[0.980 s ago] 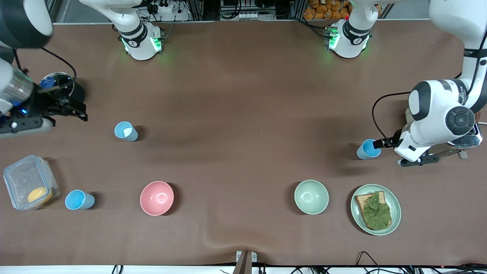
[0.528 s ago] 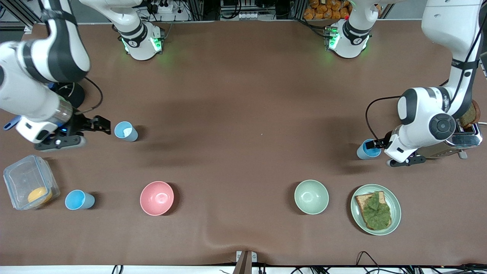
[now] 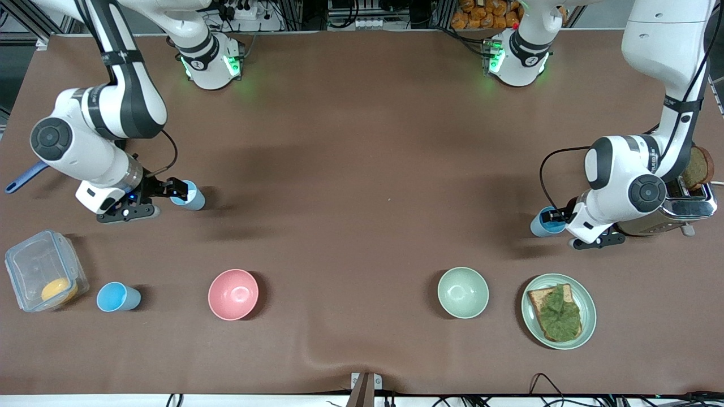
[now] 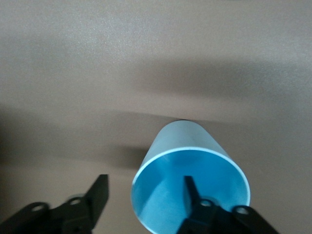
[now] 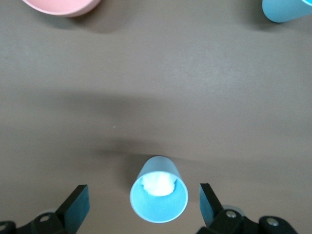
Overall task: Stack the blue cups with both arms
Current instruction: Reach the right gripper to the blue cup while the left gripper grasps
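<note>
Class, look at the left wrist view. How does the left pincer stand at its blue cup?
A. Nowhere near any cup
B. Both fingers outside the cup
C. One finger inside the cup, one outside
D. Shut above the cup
C: the left pincer is open, with one finger inside the blue cup and the other outside its wall.

Right gripper (image 3: 180,188) is coming down to the paler cup (image 3: 194,199) — fingers not yet around it.

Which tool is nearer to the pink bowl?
Right. The right tool, open, is still above the cup with the white patch inside, just farther from the camera than the pink bowl. The left tool is at another cup toward the left arm's end.
</note>
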### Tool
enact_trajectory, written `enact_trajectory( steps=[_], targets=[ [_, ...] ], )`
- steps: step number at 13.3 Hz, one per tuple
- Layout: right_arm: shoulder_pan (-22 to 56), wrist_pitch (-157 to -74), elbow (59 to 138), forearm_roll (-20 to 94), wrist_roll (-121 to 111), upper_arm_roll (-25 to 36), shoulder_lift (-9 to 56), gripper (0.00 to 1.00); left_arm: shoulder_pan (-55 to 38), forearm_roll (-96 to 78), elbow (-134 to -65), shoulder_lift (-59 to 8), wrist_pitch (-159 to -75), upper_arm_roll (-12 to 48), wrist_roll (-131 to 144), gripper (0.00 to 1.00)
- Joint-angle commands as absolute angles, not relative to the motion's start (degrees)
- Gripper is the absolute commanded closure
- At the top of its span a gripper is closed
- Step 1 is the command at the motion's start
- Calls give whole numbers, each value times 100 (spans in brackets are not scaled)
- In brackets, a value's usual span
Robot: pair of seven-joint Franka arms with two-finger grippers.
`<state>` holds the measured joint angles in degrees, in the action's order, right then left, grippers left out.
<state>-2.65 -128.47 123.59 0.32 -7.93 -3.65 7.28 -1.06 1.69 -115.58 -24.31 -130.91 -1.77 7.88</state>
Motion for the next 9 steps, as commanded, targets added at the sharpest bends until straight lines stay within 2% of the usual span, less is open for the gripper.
enact_trajectory(
  steps=[1,9],
  targets=[
    [-649,-13051,12384,35,-1352,-396,834,0,-53,211,-11558,-2435,-13166,-149,633,100],
    [-853,-13410,12734,9,-1468,-387,1028,0,-53,202,-11514,-2233,-13131,-141,554,100]
  ],
)
